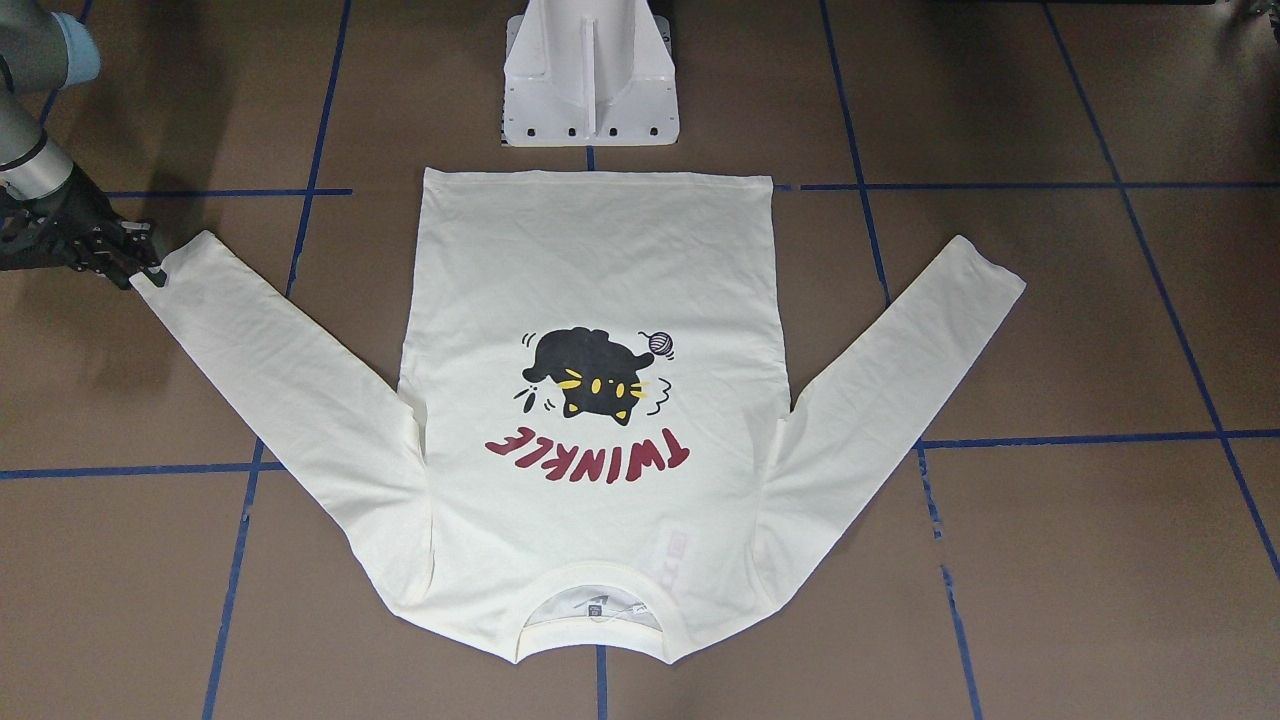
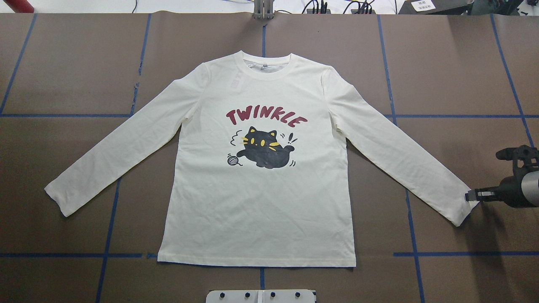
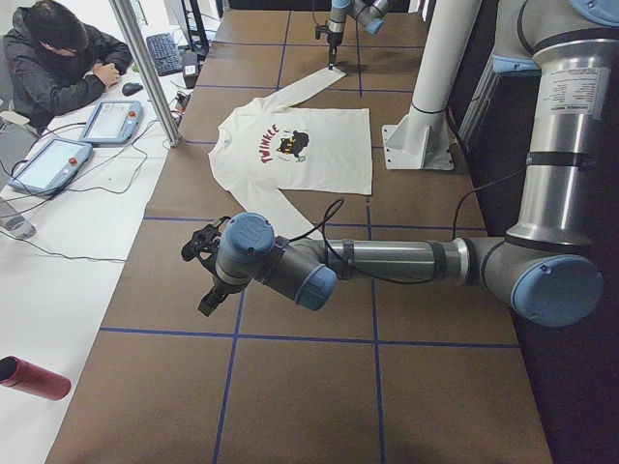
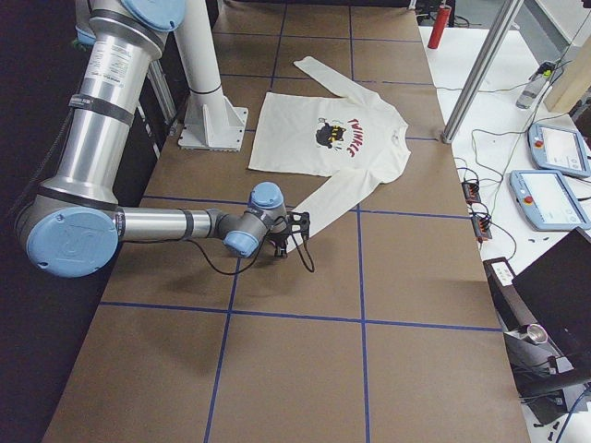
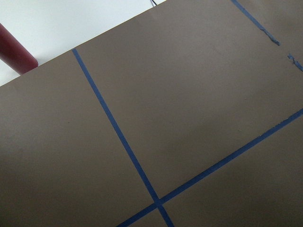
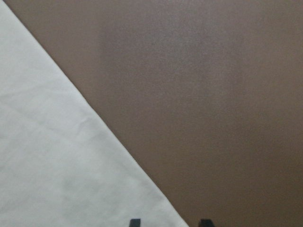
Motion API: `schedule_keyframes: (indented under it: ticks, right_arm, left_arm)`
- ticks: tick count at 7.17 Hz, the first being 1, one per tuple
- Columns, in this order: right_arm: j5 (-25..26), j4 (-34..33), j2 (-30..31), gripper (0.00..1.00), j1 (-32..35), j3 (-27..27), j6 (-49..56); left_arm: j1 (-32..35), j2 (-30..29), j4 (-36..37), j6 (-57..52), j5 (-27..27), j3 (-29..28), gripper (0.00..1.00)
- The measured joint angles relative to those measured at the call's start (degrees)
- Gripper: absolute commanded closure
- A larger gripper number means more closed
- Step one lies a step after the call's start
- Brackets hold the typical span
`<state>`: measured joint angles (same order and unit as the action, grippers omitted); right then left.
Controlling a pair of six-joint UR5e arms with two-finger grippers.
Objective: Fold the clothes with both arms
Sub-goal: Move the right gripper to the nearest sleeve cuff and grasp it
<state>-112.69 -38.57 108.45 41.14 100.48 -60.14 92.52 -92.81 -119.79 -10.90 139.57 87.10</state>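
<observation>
- The shirt lies flat and face up in the middle of the table, both sleeves spread outward, collar on the far side from the robot. This is the laid-out state that suits a first fold; no fold shows yet.
- The right gripper sits low at the cuff of the right sleeve, at its outer end. I judge it is placed there to take the cuff and carry the sleeve inward over the body.
- The right wrist view shows its two fingertips apart, one over the cloth and the other over bare table, straddling the cuff edge. The cloth lies flat and unpinched, so nothing is gripped.
- The left gripper hangs above bare table, well apart from the left sleeve, and is not placed for a grasp.
- That gripper shows only in the side view, so I cannot tell whether its fingers are apart or together.
- The left wrist view shows only table, blue tape and one end of a red cylinder; no cloth.
- Whether the right fingertips touch the table cannot be made out.
</observation>
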Motion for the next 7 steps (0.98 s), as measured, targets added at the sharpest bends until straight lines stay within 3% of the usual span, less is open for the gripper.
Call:
schedule_keyframes:
  ticks: [5, 7]
  right_arm:
    - [-0.13, -1.29, -0.05, 1.00, 0.59, 3.77, 0.02]
    - [-1.82, -11.50, -2.57, 1.00, 3.54, 10.05, 0.09]
  left_arm:
    - [0.00, 0.04, 0.00, 0.00, 0.08, -0.02, 0.00]
    - [-0.03, 0.01, 0.05, 0.00, 0.09, -0.13, 0.00]
